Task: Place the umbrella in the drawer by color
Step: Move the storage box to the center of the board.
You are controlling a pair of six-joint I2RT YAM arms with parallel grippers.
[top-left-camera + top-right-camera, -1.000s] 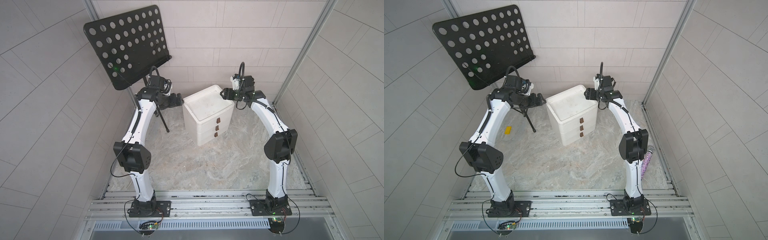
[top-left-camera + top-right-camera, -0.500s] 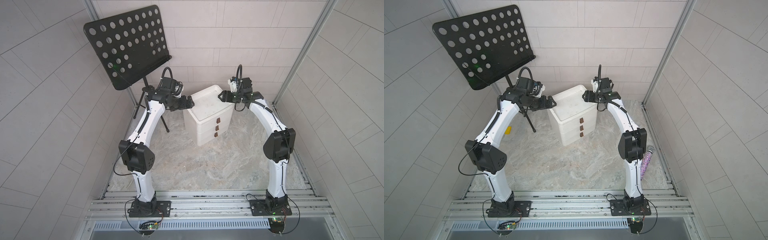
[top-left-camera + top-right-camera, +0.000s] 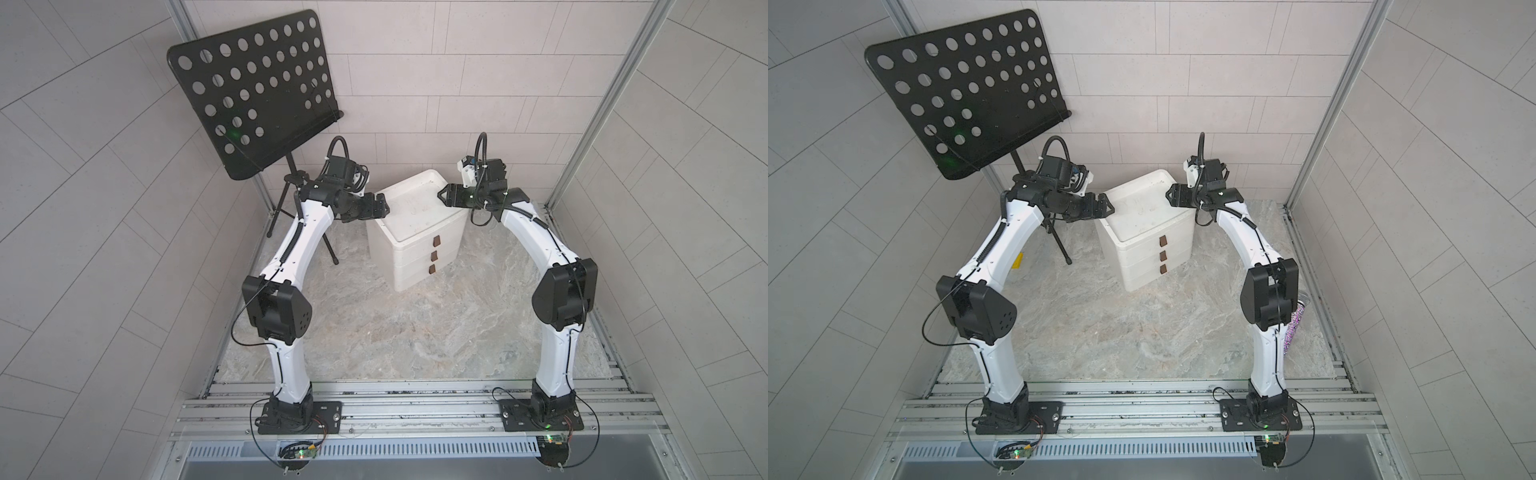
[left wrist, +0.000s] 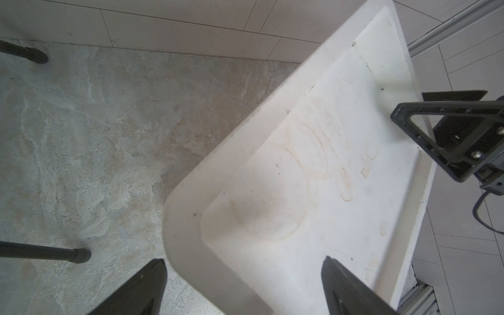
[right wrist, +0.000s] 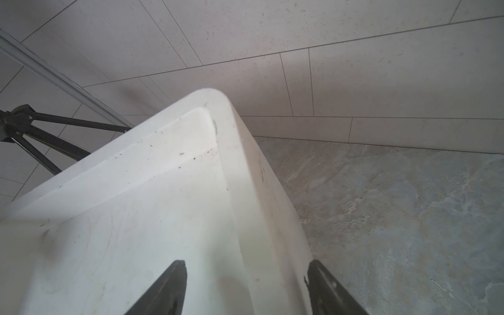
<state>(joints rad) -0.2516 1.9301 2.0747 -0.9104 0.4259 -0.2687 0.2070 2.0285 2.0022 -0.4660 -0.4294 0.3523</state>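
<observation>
While left gripper (image 3: 385,206) and right gripper (image 3: 441,195) hover spread over one drawer unit (image 3: 409,266) at 12 o'clock, three brown handles (image 3: 436,240), one music stand (image 3: 257,91) crowding at 10 o'clock

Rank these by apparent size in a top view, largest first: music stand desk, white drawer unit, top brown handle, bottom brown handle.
1. music stand desk, though it is raised nearer the camera
2. white drawer unit
3. top brown handle and bottom brown handle: alike, unranked
</observation>
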